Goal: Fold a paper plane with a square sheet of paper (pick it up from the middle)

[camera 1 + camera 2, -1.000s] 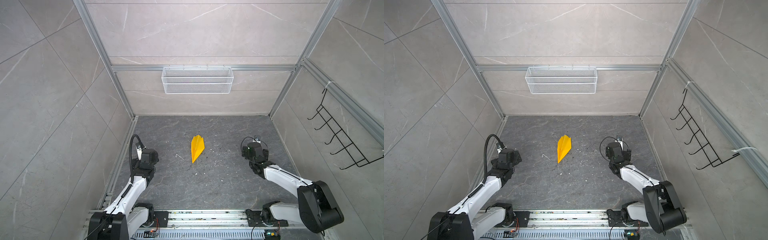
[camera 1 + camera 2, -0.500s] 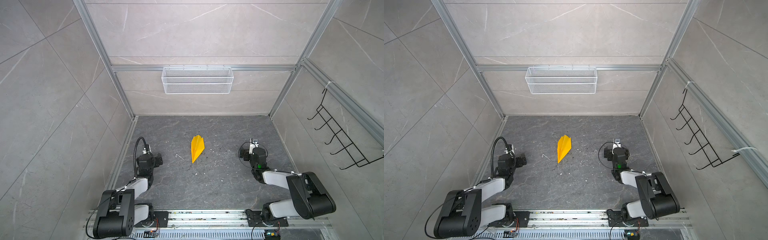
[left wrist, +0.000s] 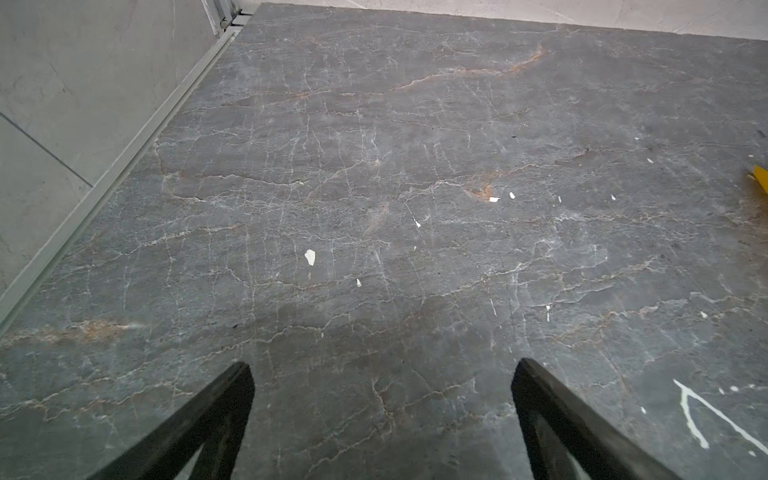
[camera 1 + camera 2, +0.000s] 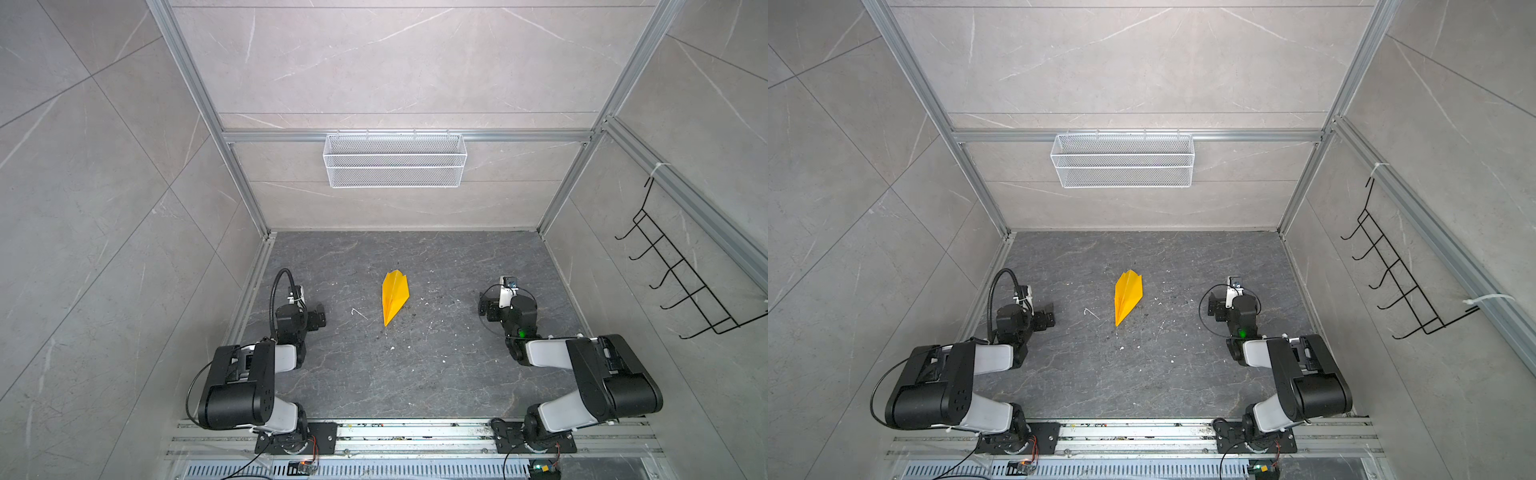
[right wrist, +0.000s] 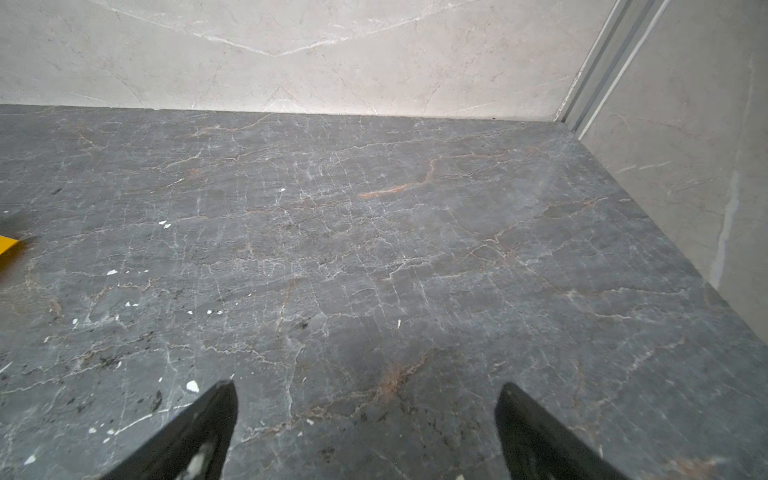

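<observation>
Shows the paper plane (image 4: 394, 297) (image 4: 1127, 296) in both top views, lying flat on the dark grey marbled surface (image 4: 415, 374), in front of the white wire basket (image 4: 395, 160) (image 4: 1122, 160) and roughly in line with the basket's middle. Points the narrow tip away from the basket, toward the metal rail (image 4: 415, 432), and turns the blunt tail end toward the basket. Touches neither gripper.

Sets the left gripper (image 3: 380, 365) low near the surface, in front of the basket and about in line with its left end, well apart from the plane. Spreads its fingers (image 3: 224, 411) wide, with only bare surface and its shadow between them. Catches just a yellow sliver of the plane (image 3: 761, 174) at the edge of the left wrist view.

Sets the right gripper (image 5: 368, 386) likewise low, in front of the basket and a little past its right end, also well apart from the plane. Holds those fingers (image 5: 536, 428) wide too, gripping nothing. Catches another yellow corner (image 5: 6, 245) at the edge of the right wrist view.

Leaves small white flecks (image 3: 310, 256) scattered over the surface on the near side of the basket.
</observation>
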Robot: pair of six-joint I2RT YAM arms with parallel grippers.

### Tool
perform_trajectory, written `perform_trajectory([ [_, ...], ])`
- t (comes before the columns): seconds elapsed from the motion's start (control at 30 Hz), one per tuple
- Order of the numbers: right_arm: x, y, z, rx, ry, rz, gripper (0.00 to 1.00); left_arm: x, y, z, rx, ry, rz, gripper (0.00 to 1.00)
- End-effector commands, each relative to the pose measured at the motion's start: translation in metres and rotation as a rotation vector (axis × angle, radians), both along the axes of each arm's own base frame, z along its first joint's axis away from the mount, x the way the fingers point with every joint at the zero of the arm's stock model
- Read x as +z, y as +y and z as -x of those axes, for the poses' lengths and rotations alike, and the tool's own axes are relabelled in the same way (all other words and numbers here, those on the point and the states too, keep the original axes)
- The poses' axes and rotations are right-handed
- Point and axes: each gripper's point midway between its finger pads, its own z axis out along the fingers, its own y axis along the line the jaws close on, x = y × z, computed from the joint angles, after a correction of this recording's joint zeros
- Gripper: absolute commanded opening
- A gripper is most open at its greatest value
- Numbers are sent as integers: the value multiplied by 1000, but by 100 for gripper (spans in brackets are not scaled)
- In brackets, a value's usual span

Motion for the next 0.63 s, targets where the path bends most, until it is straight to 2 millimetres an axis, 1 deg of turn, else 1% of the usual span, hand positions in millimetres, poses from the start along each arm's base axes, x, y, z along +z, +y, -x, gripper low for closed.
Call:
perform_trajectory([
  [0.0, 3, 2, -1, 12, -18, -2, 99, 25, 8, -18, 32, -100, -18, 100],
  [0.6, 2, 3, -1, 22, -12, 2, 99, 25, 8, -19, 31, -95, -17, 100],
])
